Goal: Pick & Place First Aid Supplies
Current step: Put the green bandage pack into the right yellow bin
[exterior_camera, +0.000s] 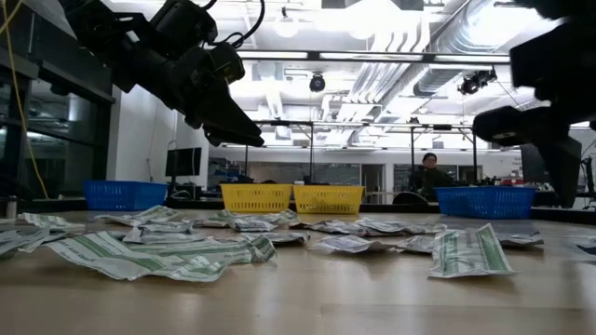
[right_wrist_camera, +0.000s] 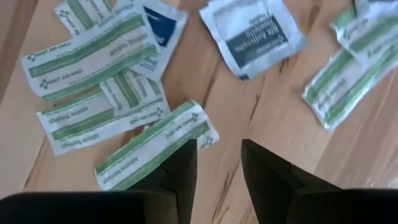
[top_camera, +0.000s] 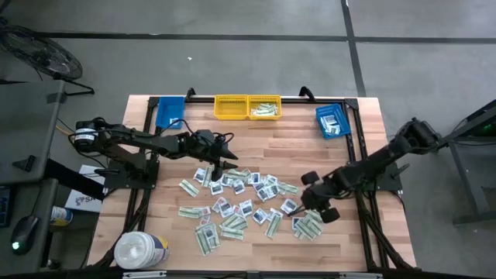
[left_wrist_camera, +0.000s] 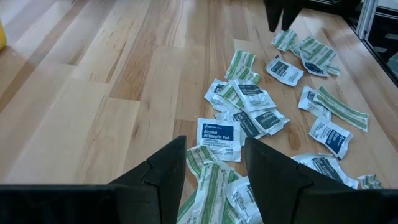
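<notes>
The first aid supplies point(top_camera: 248, 203) lie scattered flat on the wooden table: long green-white strips and squarish white packets with dark marks. My left gripper point(top_camera: 227, 163) hovers open above the pile's far left part. In the left wrist view its fingers point(left_wrist_camera: 214, 168) frame a white antiseptic packet point(left_wrist_camera: 219, 137) below them. My right gripper point(top_camera: 308, 203) hangs open over the pile's right end, and its fingers point(right_wrist_camera: 217, 165) stand just above a green-white strip point(right_wrist_camera: 155, 144). In the low view both grippers point(exterior_camera: 233, 126) point(exterior_camera: 549, 140) are clear of the packets.
Two yellow bins point(top_camera: 231, 107) point(top_camera: 265, 108) sit side by side at the far edge, the right one holding strips. A blue bin point(top_camera: 332, 122) stands far right and another blue bin point(top_camera: 170, 111) far left. A white round tub point(top_camera: 141, 249) sits at the near left corner.
</notes>
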